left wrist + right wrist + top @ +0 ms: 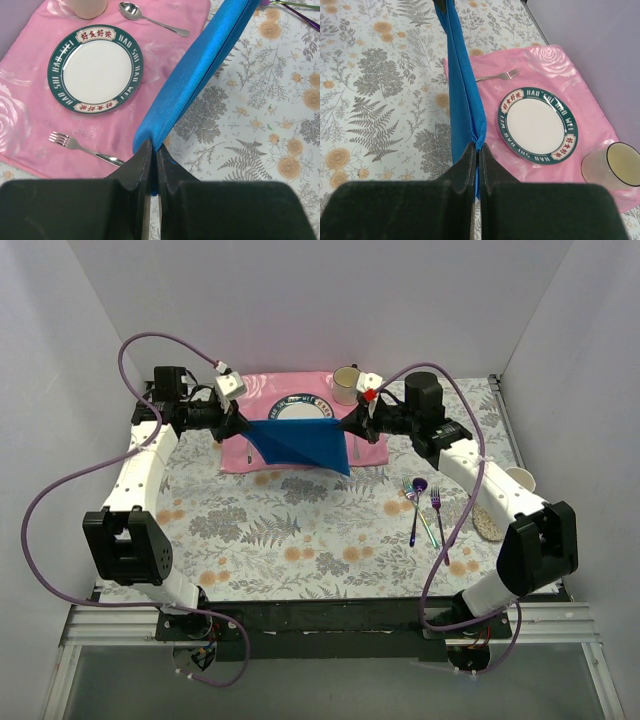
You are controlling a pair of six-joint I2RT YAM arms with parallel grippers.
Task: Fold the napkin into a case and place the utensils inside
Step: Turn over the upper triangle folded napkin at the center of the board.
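Observation:
The royal-blue napkin (pixel 298 444) hangs in the air, stretched between my two grippers above the front edge of the pink placemat. My left gripper (pixel 237 424) is shut on its left corner; the cloth (pixel 192 77) runs away from the jaws. My right gripper (pixel 350 423) is shut on its right corner; the napkin (pixel 462 95) hangs doubled. The iridescent utensils (pixel 424 506), a fork and a spoon among them, lie on the floral tablecloth to the right, apart from both grippers. No folded case shows.
The pink rose-patterned placemat (pixel 368 453) lies at the back with a green-rimmed plate (pixel 95 68), a plain silver fork (pixel 82 148), a silver spoon (pixel 150 20) and a cream cup (pixel 346 384). A small white cup (pixel 518 478) and a woven coaster (pixel 488 523) sit at the right edge.

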